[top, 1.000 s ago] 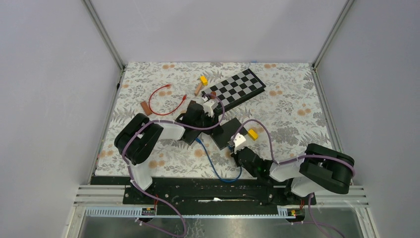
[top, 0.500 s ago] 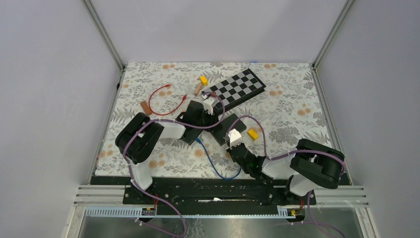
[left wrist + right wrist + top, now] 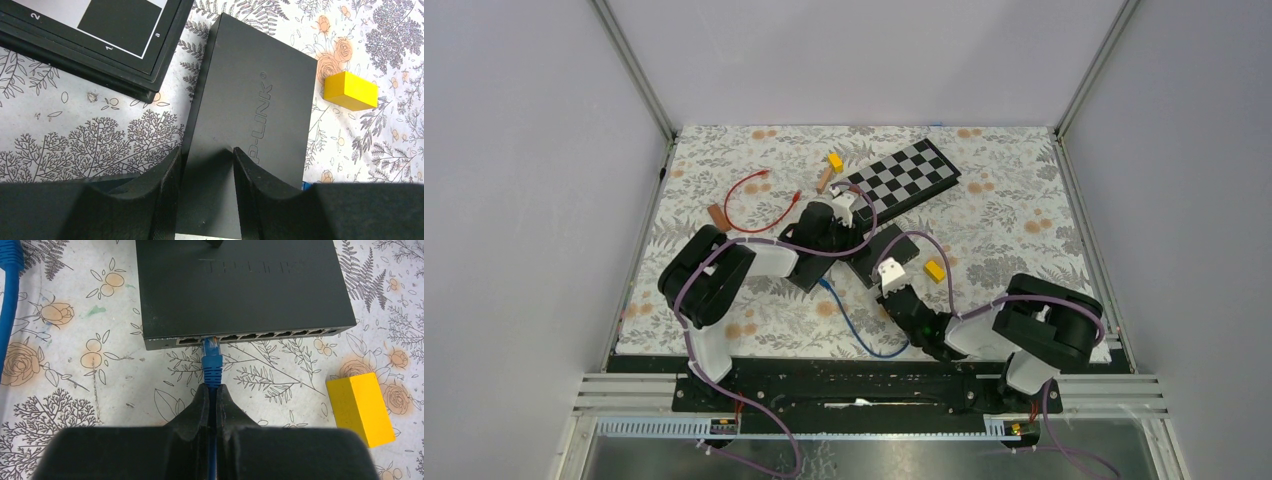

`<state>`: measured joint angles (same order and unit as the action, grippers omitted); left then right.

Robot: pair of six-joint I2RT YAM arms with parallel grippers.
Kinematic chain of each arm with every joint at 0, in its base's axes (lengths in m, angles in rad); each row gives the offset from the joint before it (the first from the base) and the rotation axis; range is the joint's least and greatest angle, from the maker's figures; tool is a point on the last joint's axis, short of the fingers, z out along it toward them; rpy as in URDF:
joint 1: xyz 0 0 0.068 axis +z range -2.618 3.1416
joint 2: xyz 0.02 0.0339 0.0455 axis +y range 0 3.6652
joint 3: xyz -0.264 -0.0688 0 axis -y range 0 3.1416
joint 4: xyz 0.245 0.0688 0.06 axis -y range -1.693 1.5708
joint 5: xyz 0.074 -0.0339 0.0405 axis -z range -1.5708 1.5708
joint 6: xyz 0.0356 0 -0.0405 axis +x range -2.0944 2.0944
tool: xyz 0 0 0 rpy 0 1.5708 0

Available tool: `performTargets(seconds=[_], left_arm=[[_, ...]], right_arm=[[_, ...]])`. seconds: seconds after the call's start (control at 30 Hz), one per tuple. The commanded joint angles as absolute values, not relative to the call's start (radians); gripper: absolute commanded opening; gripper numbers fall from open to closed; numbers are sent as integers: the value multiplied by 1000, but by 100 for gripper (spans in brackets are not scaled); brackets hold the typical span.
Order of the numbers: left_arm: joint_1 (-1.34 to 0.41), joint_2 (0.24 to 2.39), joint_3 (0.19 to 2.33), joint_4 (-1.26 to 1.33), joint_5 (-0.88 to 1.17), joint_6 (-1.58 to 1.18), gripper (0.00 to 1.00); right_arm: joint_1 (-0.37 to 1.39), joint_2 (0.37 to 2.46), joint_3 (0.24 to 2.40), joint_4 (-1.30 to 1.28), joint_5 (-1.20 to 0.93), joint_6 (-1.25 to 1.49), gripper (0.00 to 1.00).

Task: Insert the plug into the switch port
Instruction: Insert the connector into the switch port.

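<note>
The black switch (image 3: 240, 290) lies flat on the floral mat, its row of ports facing my right wrist camera. My right gripper (image 3: 215, 387) is shut on the blue cable just behind the blue plug (image 3: 211, 352). The plug's tip sits at the mouth of the second port from the left; how deep it sits cannot be told. My left gripper (image 3: 205, 150) stands over the far end of the switch (image 3: 260, 100) with its jaws apart, one finger at the switch's side edge and the other above its top. From above, the switch (image 3: 886, 250) lies between both grippers.
A yellow block (image 3: 360, 407) rests right of the switch's front corner. The chessboard (image 3: 904, 172) lies just behind the switch. The blue cable (image 3: 854, 335) loops toward the near edge. A red wire (image 3: 754, 205), another yellow block (image 3: 835, 160) and small wooden pieces lie at the back left.
My right gripper has moved forward with the cable, bringing the plug up to the switch's ports. The left arm has stayed over the switch.
</note>
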<state>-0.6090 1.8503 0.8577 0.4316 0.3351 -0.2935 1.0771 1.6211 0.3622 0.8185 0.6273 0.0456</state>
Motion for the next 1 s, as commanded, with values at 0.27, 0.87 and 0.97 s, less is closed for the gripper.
performTargets(seconds=[0.27,0.87,0.97], left_arm=[[-707,1896,831,244,648,-350,40],[-707,1908,842,236,665,-346,39],[-707,1912,842,236,670,-347,39]], right_arm=[[963,1466,537,1004,493,28,0],[938,1599,563,1052,446,49,0],[938,1577,593,1028,432,19,0]])
